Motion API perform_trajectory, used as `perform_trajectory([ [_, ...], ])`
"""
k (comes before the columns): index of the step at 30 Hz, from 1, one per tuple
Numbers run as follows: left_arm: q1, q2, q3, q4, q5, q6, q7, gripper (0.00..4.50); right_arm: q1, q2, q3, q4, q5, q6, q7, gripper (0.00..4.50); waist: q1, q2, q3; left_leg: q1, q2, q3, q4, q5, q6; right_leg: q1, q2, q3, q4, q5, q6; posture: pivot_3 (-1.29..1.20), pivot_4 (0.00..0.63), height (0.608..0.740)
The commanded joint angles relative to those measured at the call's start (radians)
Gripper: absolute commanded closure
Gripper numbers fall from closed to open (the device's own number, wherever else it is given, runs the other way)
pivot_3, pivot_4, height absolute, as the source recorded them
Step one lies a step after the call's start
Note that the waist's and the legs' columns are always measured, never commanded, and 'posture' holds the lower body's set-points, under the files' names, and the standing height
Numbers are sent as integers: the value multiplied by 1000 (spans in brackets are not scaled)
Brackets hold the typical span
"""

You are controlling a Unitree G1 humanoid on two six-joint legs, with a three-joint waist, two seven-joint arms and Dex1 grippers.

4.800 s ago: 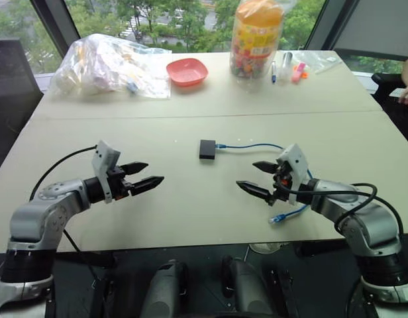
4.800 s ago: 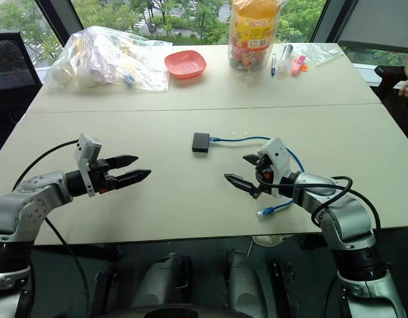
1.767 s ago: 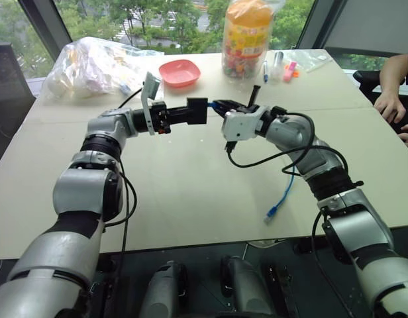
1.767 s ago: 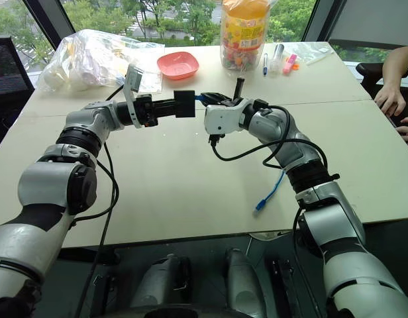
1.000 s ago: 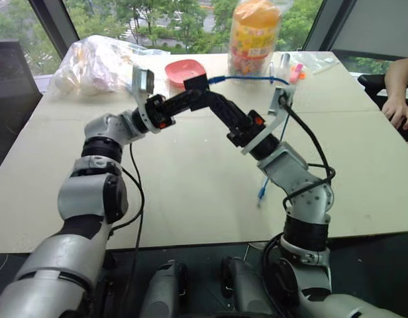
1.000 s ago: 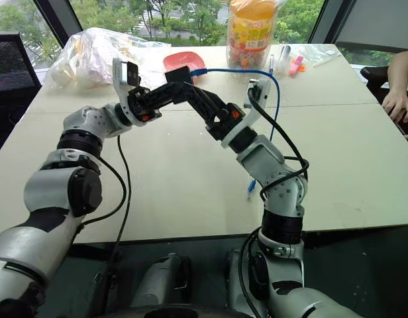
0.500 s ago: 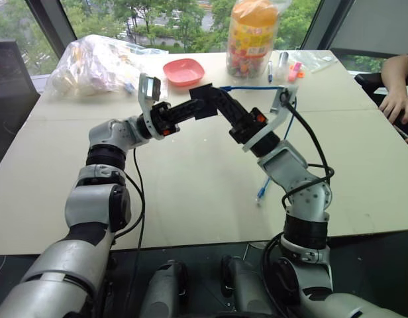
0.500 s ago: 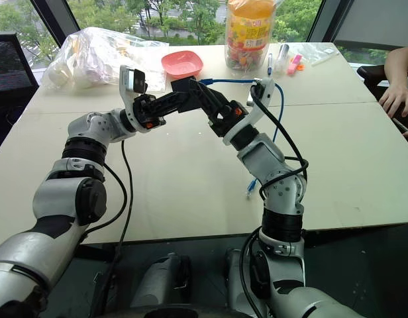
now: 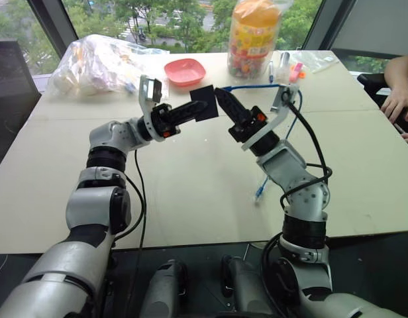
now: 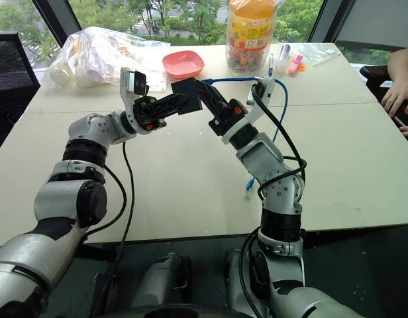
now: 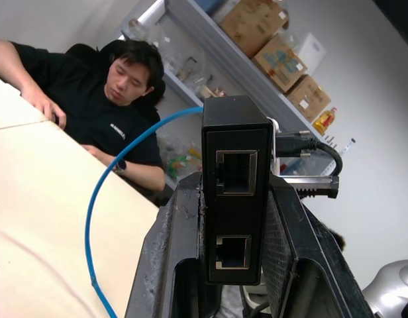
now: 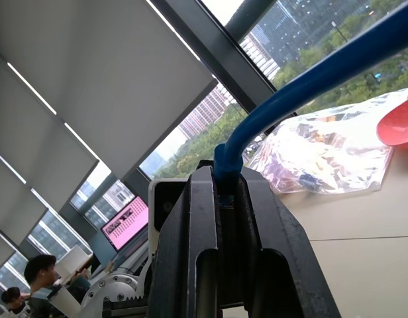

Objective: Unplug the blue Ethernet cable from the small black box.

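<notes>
My right pincer (image 12: 220,218) covers the plug end of the blue Ethernet cable (image 12: 310,79), so can't tell if it's still seated in the small black box (image 9: 205,103). Cable runs off frame at 1 o'clock in my right wrist view. Person (image 9: 397,79) at the surface's (image 9: 191,192) 2 o'clock is cut by the frame edge.

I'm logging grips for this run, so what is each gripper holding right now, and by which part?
Left gripper clamps the small black box by its flat sides. Right gripper pinches the blue Ethernet cable at its plug end.
</notes>
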Motion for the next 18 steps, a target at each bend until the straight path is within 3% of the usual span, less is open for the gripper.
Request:
perform_trajectory([
  [1, -14, 7, -1, -32, -14, -17, 8, 4011, -12, 0, 14, -14, 3, -9, -9, 4480, 0, 0, 0, 0, 0, 0, 0, 0, 0, 0, 0, 0, 0, 0, 0, 0, 150, 740],
  [10, -10, 129, 60, 2, -28, -45, 54, 4011, -77, -146, -125, 112, -16, -71, -32, 4480, -2, 0, 0, 0, 0, 0, 0, 0, 0, 0, 0, 0, 0, 0, 0, 0, 150, 740],
  [18, 6, 125, 80, -19, -51, -68, 104, 4011, -132, -225, -151, 245, -28, -96, 14, 4480, 2, 0, 0, -2, -1, 0, 0, 0, 0, -1, -1, 0, -1, 0, 1, 0, 150, 740],
])
